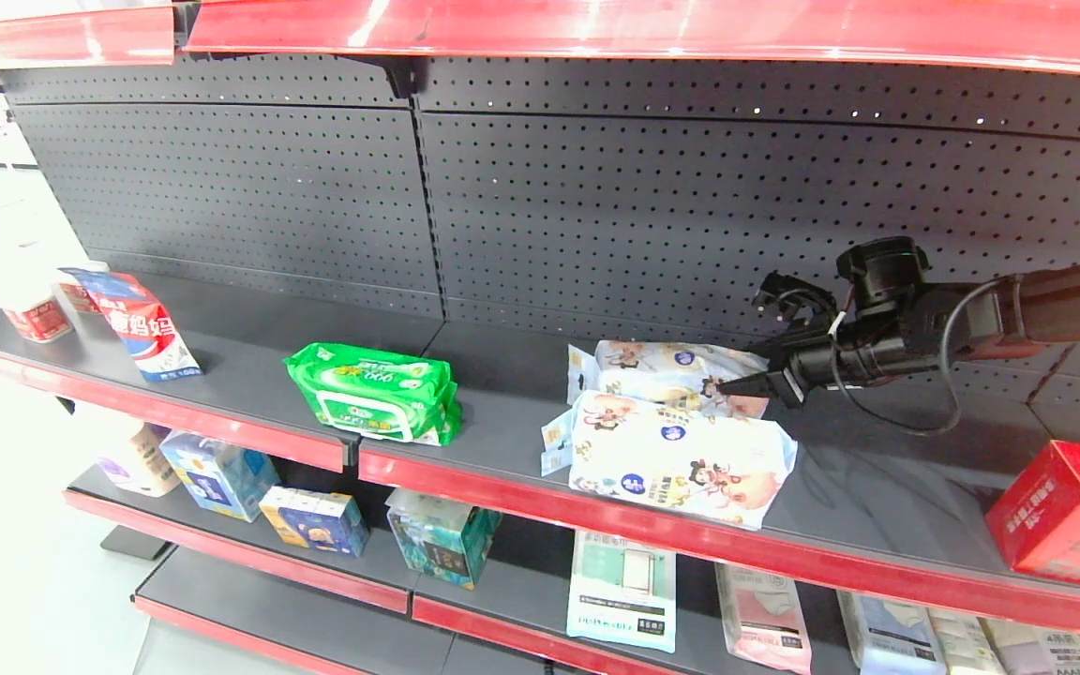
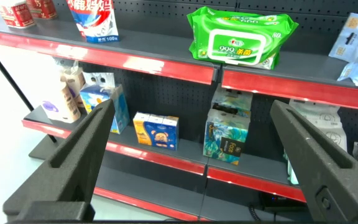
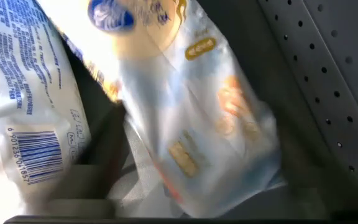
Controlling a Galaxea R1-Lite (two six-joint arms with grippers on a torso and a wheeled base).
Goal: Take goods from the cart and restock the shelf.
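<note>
right pincer (image 1: pixel 735 383) | at crinkly plastic pack (image 1: pixel 657 368) | matte metal shelf (image 1: pixel 502 417)

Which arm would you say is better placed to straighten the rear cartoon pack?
Right: the right pincer sits at the rear pack; the left pincer hangs open, back from the shelf.

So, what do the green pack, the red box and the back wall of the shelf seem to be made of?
Green pack: soft plastic film, glossy, judging by its creases and bright highlights.
Red box: probably cardboard with a slightly shiny print; flat faces, sharp edges.
Back wall: likely painted metal, matte dark grey, with regular punched holes.
</note>
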